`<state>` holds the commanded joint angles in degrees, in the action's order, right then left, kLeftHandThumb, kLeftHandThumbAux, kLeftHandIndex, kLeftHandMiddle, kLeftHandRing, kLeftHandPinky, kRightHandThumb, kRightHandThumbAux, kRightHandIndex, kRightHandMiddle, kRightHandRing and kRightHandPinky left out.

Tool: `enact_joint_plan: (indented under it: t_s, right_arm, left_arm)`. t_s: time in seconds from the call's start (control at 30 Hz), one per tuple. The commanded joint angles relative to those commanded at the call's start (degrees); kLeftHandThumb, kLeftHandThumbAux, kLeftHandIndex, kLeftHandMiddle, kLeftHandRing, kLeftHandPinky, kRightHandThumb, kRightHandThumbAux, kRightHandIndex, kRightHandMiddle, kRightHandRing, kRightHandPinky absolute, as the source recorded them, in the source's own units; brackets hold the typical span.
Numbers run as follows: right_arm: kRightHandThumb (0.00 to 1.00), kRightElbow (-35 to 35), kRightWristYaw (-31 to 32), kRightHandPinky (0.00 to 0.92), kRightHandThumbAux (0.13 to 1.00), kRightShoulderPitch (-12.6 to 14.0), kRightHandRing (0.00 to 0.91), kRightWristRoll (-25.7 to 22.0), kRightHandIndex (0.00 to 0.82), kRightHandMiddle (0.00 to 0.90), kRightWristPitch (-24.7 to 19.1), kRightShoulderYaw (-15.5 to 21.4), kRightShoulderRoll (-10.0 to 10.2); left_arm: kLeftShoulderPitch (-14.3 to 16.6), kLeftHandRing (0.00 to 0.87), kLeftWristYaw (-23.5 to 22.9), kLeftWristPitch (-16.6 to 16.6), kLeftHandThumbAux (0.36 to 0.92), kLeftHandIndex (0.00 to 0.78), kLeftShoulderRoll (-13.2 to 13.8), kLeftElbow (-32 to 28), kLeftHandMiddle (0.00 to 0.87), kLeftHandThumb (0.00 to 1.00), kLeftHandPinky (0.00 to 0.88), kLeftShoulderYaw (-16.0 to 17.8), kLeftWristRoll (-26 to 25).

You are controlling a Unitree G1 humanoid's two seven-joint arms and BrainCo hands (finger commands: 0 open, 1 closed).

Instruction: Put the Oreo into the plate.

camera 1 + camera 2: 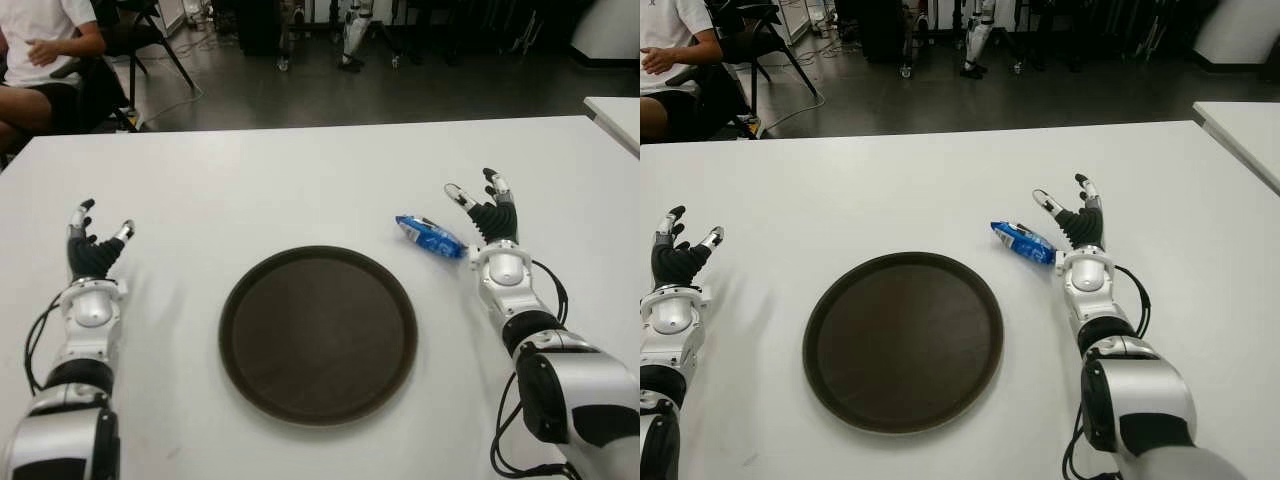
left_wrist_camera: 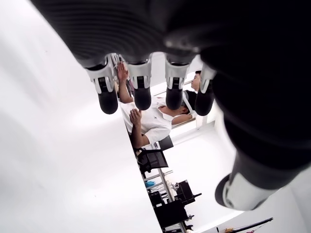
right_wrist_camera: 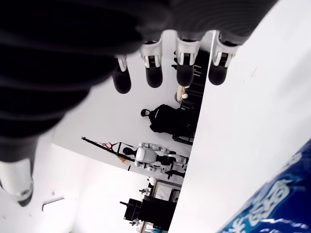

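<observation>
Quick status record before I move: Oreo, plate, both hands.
Oreo: blue pack lying on the table, outside the plate, just off its far right rim
Plate: dark, round, nothing on it
Right robot hand: open, beside the Oreo on its right, holding nothing
Left robot hand: open, left of the plate

Four views from my head and both wrists.
My two eye views look forward and down over the same white table (image 1: 300, 180), slightly offset sideways. Each wrist camera sits close behind my fingertips (image 2: 142, 92), apparently aimed low across the tabletop toward the room beyond.
</observation>
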<state>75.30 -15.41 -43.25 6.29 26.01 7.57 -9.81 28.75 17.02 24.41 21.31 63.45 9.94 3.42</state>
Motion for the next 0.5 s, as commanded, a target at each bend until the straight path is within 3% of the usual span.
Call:
enact_joint_plan:
  t_s: [0.33,0.5]
  right_arm:
    - [0.000,0.0,0.7,0.000,0.529,0.0,0.000,-0.5,0.035,0.001,0.2,0.7,0.1]
    - [0.000,0.0,0.5,0.000,0.541,0.1,0.000,-0.1,0.038,0.005,0.4,0.5,0.1]
  left_arm:
    - [0.0,0.000,-0.4,0.0,0.726,0.000,-0.1,0.1,0.000,0.000,0.000,0.4,-0.3]
    - [0.0,0.000,-0.5,0.2,0.707,0.000,0.1,0.1,0.000,0.000,0.000,0.2,0.0]
